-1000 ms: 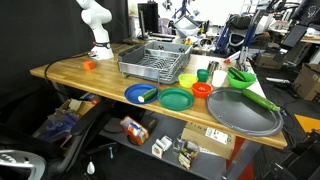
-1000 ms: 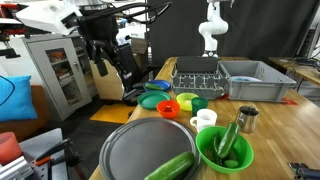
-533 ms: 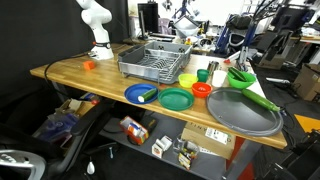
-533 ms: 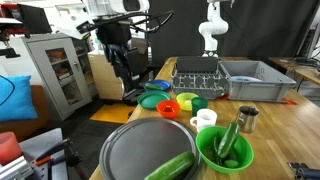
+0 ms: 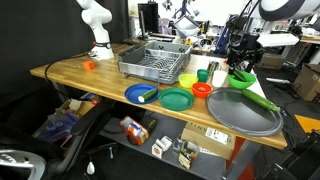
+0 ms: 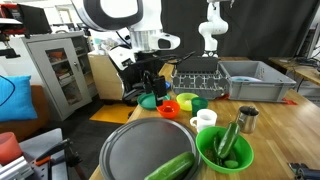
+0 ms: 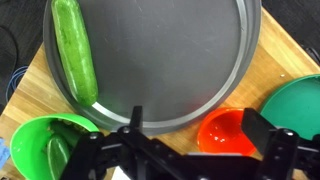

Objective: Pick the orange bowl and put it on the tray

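- Wrist view: the end effector (image 7: pixel 192 114) enters from the bottom edge with its two fingers (image 7: pixel 254 127) spread apart; nothing is held between them.
- The orange bowl (image 7: pixel 224 130) sits upright on the wooden tabletop (image 7: pixel 290 50), just beside the near rim of the tray (image 7: pixel 170 40) and outside it. A green plate (image 7: pixel 300 105) lies to the right of the bowl.
- The tray carries one item: a cucumber (image 7: pixel 75 50) lying along its left side (fully inside the rim).
- A green bowl (image 7: pixel 40 145) stands at the lower left of this view, off the tray.
- In an exterior view, the end effector (image 6: pixel 150 86) hangs above the tabletop, clear of the orange bowl (image 6: pixel 169 107); the tray (image 6: pixel 140 145) occupies the near edge.
- In an exterior view, the orange bowl (image 5: pixel 201 89) stands between the green plate (image 5: pixel 176 98) and the tray (image 5: pixel 243 113), with a wire dish rack (image 5: pixel 155 62) farther back.
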You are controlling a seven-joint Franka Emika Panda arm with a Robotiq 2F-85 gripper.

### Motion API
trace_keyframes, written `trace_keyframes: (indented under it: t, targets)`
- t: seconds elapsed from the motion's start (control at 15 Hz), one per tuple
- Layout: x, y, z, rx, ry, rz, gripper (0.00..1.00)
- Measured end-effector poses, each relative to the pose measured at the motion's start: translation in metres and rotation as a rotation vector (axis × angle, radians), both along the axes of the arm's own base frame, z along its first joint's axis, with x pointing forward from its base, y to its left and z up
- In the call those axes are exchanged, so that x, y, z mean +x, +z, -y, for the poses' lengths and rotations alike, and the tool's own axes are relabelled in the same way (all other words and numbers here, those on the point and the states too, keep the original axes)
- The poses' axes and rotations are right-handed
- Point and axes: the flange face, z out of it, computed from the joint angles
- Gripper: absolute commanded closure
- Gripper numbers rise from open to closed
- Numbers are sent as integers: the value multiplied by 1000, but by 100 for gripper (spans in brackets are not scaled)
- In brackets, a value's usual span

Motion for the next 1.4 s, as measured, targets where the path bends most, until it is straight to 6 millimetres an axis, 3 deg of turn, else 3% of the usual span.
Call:
trace_keyframes:
  t: [0.2,0.73,0.93,1.2,1.4]
  targets:
    - [-4,11,-1,2,2,17,0]
    - [-6,10,-2,6,-1,13,0]
    - [5,6,-8,32,-76,4,0]
    - [42,-15,-20,28,-307,1,0]
    - [64,-53,-33,-8,-483,-14,0]
